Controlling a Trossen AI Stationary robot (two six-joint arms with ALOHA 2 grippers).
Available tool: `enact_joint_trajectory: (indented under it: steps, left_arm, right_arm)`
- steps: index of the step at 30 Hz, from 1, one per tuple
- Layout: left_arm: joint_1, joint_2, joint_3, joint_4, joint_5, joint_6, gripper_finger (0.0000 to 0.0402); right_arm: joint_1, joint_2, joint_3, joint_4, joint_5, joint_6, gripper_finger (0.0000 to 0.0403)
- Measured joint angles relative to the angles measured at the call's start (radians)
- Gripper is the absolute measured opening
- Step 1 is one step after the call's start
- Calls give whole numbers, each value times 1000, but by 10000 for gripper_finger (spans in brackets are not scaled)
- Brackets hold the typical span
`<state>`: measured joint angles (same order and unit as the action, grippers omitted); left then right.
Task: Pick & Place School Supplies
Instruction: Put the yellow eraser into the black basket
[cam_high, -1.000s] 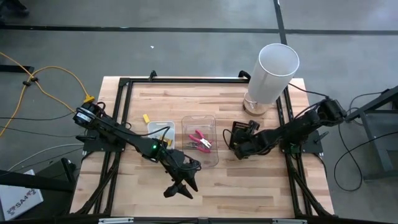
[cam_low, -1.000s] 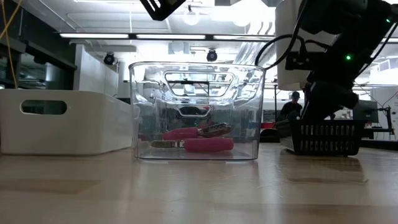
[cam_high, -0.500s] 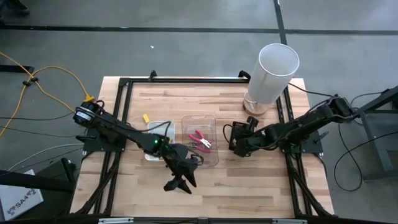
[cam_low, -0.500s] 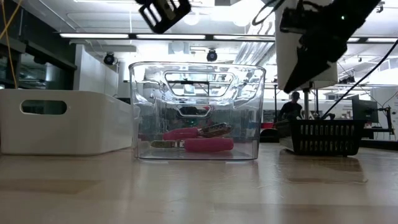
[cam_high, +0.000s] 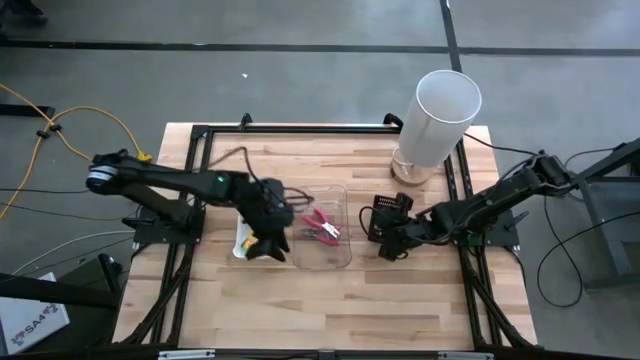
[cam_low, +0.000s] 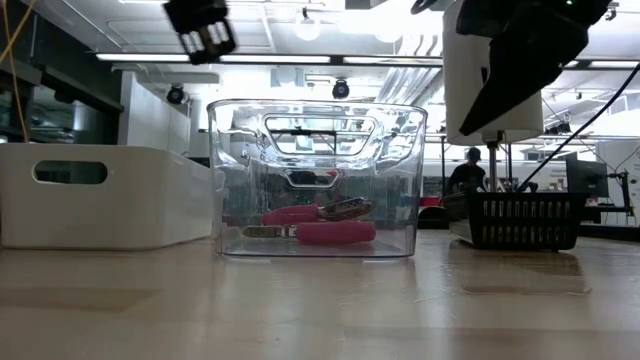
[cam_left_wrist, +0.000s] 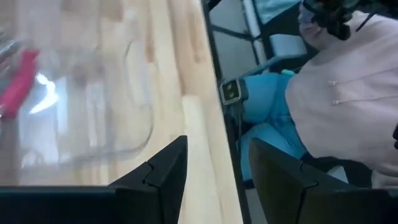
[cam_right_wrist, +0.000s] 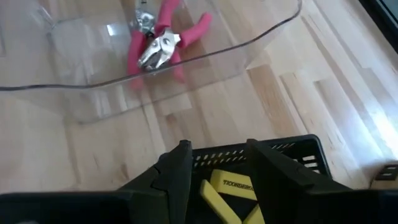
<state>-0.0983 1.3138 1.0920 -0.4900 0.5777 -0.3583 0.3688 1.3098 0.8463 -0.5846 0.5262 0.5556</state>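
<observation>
Looks like it's mid-sort: 2 pink pliers (cam_high: 320, 226) already sit in the clear tray (cam_high: 322, 256), left gripper (cam_high: 262, 246) hovers empty over the white tray (cam_high: 243, 250) with jaws apart, right gripper (cam_high: 394, 243) hangs jaws-apart over the black basket (cam_right_wrist: 273, 163), so next it probably needs a clean grasp on a yellow box (cam_right_wrist: 233, 185).
</observation>
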Motion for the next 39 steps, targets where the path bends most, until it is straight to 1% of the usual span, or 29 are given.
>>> enact_joint_trajectory:
  steps: [4,6,8,13,16,18,23,26,28,33,35,39]
  left_arm:
    - [58,-83,0,-139,-15,-2,163]
    - [85,-112,0,-193,-57,-33,163]
    - [112,-131,0,-260,-127,-105,163]
    - [188,-139,0,-417,-344,-251,163]
    - [241,-139,0,-492,-434,-318,163]
    - [275,-139,0,-516,-446,-324,163]
    - [361,-139,0,-572,-390,-309,163]
    - [423,-139,0,-573,-401,-354,163]
    - [468,-139,0,-574,-444,-424,163]
    - [548,-139,0,-614,-594,-653,163]
    - [569,-139,0,-654,-628,-735,163]
    - [588,-139,0,-742,-685,-851,163]
  right_arm:
    - [8,0,0,17,-2,0,144]
    - [8,0,0,31,-5,0,144]
    - [8,0,0,36,-5,-2,144]
    - [8,0,0,56,-6,-3,144]
    - [8,0,0,58,-6,-7,144]
    - [8,0,0,59,-7,-21,144]
    - [12,0,0,67,-11,-55,144]
    - [14,0,0,73,-22,-60,144]
    - [15,0,0,80,-35,-63,144]
    - [34,0,0,99,-35,-90,144]
    - [45,0,0,106,-35,-91,144]
    - [74,1,0,104,-34,-91,144]
